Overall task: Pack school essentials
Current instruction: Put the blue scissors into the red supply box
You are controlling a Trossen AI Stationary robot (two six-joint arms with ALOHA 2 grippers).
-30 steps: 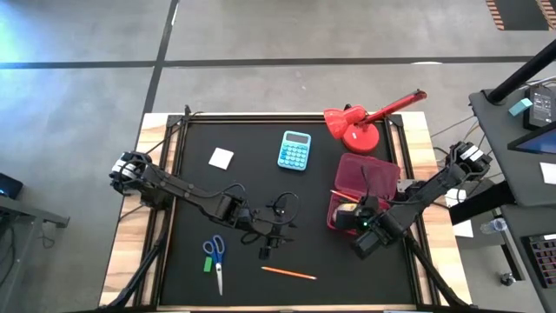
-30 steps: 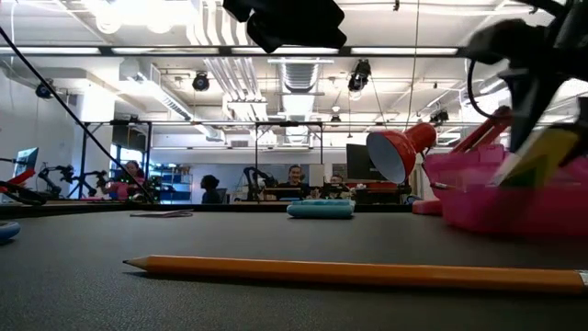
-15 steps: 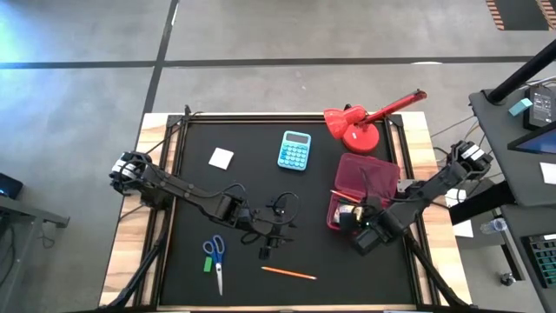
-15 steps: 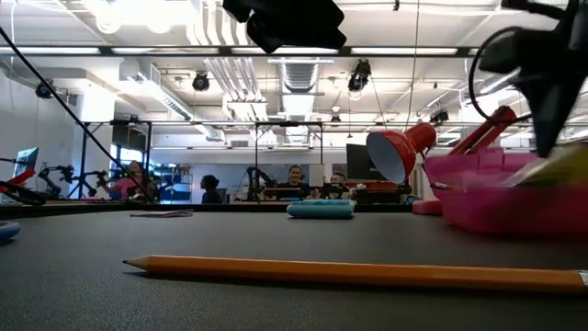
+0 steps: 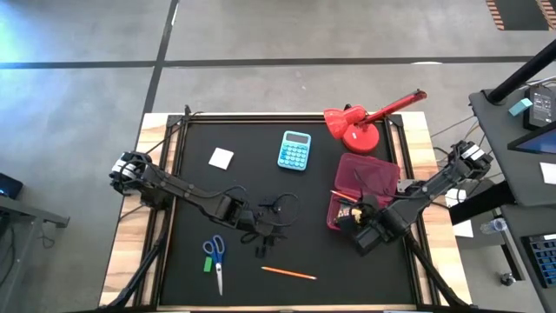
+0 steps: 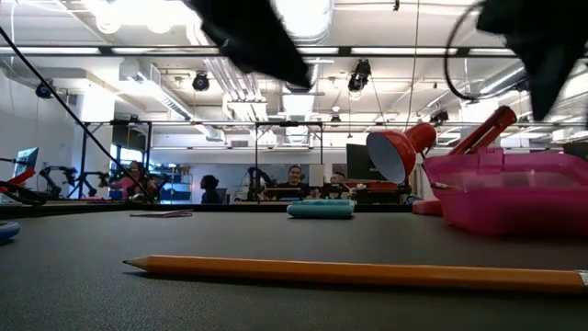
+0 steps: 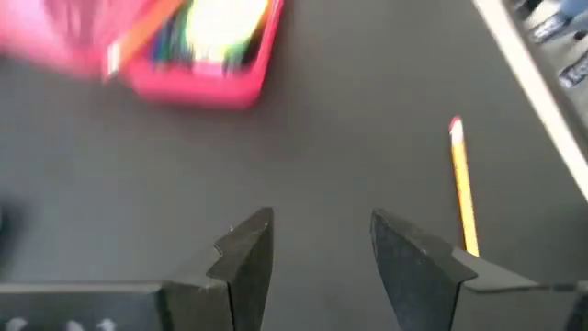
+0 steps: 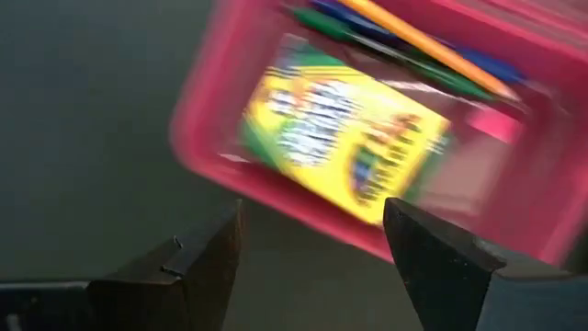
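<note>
The crayon box [image 8: 344, 138] is lying in the pink case [image 5: 363, 187] at the right of the high view, alongside a pen and a pencil, and the right gripper [image 8: 312, 253] is hovering just off the case's near end with its fingers parted and holding nothing. The loose orange pencil [image 5: 288, 273] is lying on the black counter [image 5: 243, 139] in the lower middle of that view, its long axis running nearly left to right across the frame. The left gripper [image 5: 263, 236] is hanging just above and to the left of it there, clearly nearer than the right one; its fingers [image 7: 248, 262] are standing apart and empty. In the left wrist view the pencil [image 7: 462, 188] is sitting off to one side of the fingers, not between them, and pointing roughly along the way they reach, so a grasp would probably call for sliding sideways over it. The blue-handled scissors [image 5: 215, 258] and the tiny green block [image 5: 207, 263] are waiting at the lower left, and the small white square [image 5: 221, 158] at the upper left, all well apart from both grippers.
</note>
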